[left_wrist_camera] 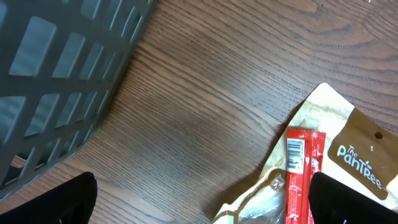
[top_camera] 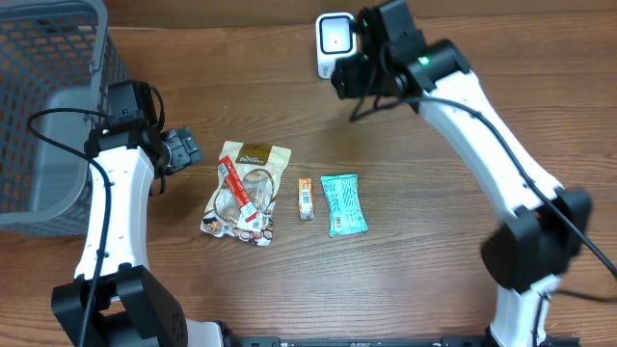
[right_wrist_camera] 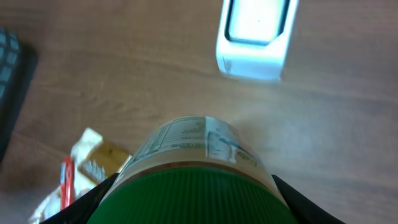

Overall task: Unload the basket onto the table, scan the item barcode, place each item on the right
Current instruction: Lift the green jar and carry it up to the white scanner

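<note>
R gripper (top_camera: pixel 349 79) pinches a green-lidded round jar w/ white printed label (right_wrist_camera: pixel 186 146), just short of the white boxy barcode scanner (right_wrist_camera: pixel 255 37). Step looks like presenting; next prob. needs the label's barcode turned to its window. L gripper (top_camera: pixel 181 149) is spread, empty, over the brown wood-grain table (top_camera: pixel 415 289) near a tan snack pouch (top_camera: pixel 246 188), w/ a grey mesh basket (top_camera: pixel 48 96) beyond.
</note>
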You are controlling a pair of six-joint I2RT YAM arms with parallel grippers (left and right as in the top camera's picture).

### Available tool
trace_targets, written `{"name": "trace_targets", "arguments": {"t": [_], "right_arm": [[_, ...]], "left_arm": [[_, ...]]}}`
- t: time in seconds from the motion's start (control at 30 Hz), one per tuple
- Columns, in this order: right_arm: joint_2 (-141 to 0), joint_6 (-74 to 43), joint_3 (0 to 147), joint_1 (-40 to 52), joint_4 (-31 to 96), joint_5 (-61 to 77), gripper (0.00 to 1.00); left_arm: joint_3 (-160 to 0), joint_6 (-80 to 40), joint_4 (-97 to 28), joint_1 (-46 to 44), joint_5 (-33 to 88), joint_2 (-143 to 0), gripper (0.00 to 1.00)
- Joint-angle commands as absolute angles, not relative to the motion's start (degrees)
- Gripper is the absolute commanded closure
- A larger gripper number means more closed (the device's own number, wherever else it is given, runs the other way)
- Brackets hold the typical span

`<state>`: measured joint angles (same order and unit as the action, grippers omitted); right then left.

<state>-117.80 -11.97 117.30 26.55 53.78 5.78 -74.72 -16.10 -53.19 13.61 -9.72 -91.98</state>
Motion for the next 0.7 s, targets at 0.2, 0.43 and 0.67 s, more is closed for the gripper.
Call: {"name": "trace_targets", "arguments": {"t": [0.2, 0.43, 0.67], "right_arm": [[-129.7, -11.4, 129.3, 25.8, 43.7, 2.1, 0.62], [-134.8, -9.7, 128.6, 25.8, 27.9, -1.7, 0.69], [-137.6, -9.8, 128.6, 25.8, 12.4, -6.1, 0.79]], "left_arm": [[-75.0, -15.4, -53.3, 13.5, -10.5, -91.5, 0.0], [-75.0, -15.4, -53.3, 13.5, -10.5, -91.5, 0.0], [-75.0, -15.4, -53.3, 13.5, -10.5, -91.5, 0.0]]}}
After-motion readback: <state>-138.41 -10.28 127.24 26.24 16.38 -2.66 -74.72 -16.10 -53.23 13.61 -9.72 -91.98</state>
